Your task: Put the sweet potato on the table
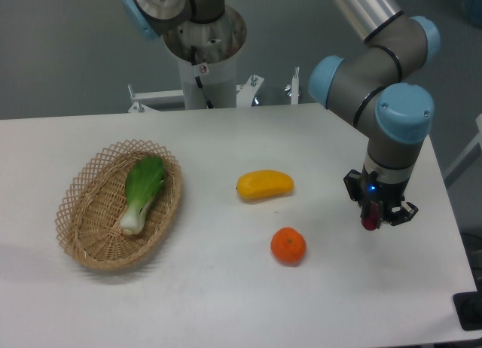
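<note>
UR5e arm (376, 69): silver-grey tubular links, dark grey joint housings, light-blue round end caps. Black wrist unit (374, 193) with a small blue indicator light at its 9 o'clock side. Pale cylindrical base column (205, 69) carrying a black cable and a small red mark.

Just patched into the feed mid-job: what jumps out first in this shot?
The gripper at the right of the table points down with a dark red sweet potato between its fingers, well above the surface. To its left lie an orange and a yellow fruit, apart. At far left, a wicker basket holds a bok choy.
</note>
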Robot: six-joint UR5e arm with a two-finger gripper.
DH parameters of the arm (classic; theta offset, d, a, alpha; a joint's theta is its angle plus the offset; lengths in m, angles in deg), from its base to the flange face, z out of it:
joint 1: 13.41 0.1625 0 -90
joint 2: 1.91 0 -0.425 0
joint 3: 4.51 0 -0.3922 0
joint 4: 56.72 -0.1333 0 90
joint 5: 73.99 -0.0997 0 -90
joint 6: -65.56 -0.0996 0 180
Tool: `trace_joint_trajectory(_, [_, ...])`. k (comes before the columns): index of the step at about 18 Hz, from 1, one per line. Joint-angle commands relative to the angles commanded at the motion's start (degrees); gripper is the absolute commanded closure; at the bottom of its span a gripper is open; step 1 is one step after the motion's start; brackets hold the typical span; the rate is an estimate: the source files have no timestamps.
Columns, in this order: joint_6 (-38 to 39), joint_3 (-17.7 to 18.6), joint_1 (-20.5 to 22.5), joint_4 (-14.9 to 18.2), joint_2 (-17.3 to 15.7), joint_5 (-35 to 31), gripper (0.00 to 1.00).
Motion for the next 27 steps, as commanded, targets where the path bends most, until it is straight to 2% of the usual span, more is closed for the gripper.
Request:
trace_joint_trajectory(11, [1.1, 0.3, -0.4, 0.1, 0.3, -0.4, 0.81])
trace_joint_trajectory(14, [3.4, 0.4, -1.3, 0.2, 0.7, -0.4, 0.81])
trace_joint_trajectory(21, [9.4, 1.1, -6.6, 0.0, 1.0, -0.4, 0.81])
trace_joint_trajectory(27, [16.6, 1.9, -13.1, 0.0, 0.8, -0.4, 0.81])
